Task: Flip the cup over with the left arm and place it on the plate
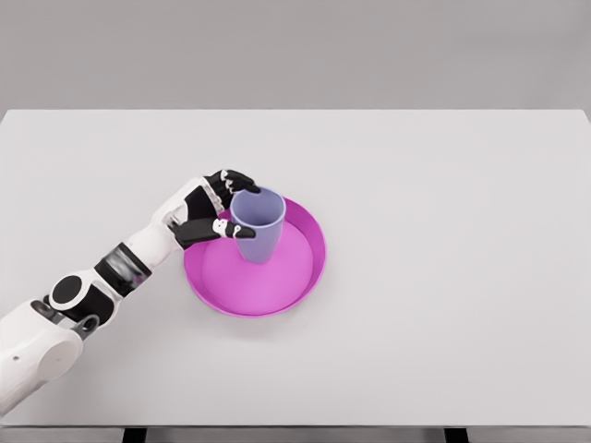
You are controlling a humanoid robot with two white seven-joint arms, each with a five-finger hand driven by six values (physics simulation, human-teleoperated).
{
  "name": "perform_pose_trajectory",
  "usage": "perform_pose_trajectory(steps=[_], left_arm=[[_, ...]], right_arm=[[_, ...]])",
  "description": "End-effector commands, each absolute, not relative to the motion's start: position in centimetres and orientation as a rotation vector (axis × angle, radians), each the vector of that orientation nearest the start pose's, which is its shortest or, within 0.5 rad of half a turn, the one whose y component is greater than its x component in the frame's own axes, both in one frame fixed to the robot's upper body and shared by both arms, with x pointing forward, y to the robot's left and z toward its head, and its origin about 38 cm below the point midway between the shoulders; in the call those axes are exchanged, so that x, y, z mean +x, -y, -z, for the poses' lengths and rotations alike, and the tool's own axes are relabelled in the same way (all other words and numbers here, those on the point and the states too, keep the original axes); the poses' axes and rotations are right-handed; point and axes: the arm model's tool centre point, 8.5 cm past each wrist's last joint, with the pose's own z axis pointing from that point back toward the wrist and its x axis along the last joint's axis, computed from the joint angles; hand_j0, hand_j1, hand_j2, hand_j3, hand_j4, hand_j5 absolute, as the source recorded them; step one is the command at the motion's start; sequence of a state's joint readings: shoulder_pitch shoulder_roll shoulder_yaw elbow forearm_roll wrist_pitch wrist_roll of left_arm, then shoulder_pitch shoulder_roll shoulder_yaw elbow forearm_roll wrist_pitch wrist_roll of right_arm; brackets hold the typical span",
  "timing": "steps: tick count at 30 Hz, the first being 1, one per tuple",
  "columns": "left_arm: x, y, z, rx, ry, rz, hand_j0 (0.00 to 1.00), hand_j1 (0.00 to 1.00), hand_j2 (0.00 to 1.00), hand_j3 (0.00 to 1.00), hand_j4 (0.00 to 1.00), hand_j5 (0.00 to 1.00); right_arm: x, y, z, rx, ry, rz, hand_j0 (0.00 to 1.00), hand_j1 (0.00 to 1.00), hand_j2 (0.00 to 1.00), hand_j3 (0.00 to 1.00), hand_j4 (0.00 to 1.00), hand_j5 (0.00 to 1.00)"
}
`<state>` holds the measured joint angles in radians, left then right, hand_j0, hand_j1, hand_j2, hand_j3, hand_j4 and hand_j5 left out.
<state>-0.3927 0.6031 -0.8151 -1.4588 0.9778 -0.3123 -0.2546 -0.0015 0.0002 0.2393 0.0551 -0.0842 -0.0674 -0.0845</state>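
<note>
A lavender cup [259, 226] stands upright, mouth up, inside the magenta plate [277, 286], near the middle of the plate's far rim. My left hand [222, 205] comes in from the lower left and wraps the cup: the thumb crosses its near side and the fingers curl around its far rim. Whether the cup's base rests on the plate or hovers just above it cannot be told. The right arm is out of view.
The plate lies left of centre on a wide white table [443, 277]. The table's front edge runs along the bottom of the view, with dark legs below it.
</note>
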Motion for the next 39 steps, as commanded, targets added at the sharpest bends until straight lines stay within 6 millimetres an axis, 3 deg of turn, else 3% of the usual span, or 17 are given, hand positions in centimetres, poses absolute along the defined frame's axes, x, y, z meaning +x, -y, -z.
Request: perform_pose_trajectory(steps=[1,13,25,26,29,32,33,35,39], left_arm=[[39.5,-21.5,-10.3,-0.751,1.517,0.438,0.68,0.68,0.68,0.68,0.68,0.68],[39.2,-21.6,-10.2,-0.742,1.514,0.456,0.99,0.99,0.99,0.99,0.99,0.99],[38.9,-22.4,-10.3,-0.704,1.523,0.504,1.0,1.0,1.0,1.0,1.0,1.0],[38.7,-22.4,-10.8,-0.712,1.531,0.515,1.0,1.0,1.0,1.0,1.0,1.0],[38.1,-25.5,-13.7,-0.667,1.556,0.574,1.0,1.0,1.0,1.0,1.0,1.0],[37.6,-30.3,-18.8,-0.559,1.606,0.685,1.0,1.0,1.0,1.0,1.0,1.0],[37.2,-31.9,-20.1,-0.524,1.59,0.76,1.0,1.0,1.0,1.0,1.0,1.0],[36.1,-33.2,-22.1,-0.574,1.514,1.061,1.0,1.0,1.0,1.0,1.0,1.0],[36.4,-34.8,-23.1,-0.539,1.541,1.085,1.0,1.0,1.0,1.0,1.0,1.0]], right_arm=[[-0.9,28.2,25.9,-0.175,0.014,-0.155,1.0,1.0,1.0,1.0,1.0,1.0],[-0.9,28.2,25.9,-0.175,0.014,-0.155,1.0,1.0,1.0,1.0,1.0,1.0],[-0.9,28.2,25.9,-0.175,0.014,-0.155,1.0,1.0,1.0,1.0,1.0,1.0],[-0.9,28.2,25.9,-0.175,0.014,-0.155,1.0,1.0,1.0,1.0,1.0,1.0],[-0.9,28.2,25.9,-0.175,0.014,-0.155,1.0,1.0,1.0,1.0,1.0,1.0],[-0.9,28.2,25.9,-0.175,0.014,-0.155,1.0,1.0,1.0,1.0,1.0,1.0],[-0.9,28.2,25.9,-0.175,0.014,-0.155,1.0,1.0,1.0,1.0,1.0,1.0],[-0.9,28.2,25.9,-0.175,0.014,-0.155,1.0,1.0,1.0,1.0,1.0,1.0],[-0.9,28.2,25.9,-0.175,0.014,-0.155,1.0,1.0,1.0,1.0,1.0,1.0]])
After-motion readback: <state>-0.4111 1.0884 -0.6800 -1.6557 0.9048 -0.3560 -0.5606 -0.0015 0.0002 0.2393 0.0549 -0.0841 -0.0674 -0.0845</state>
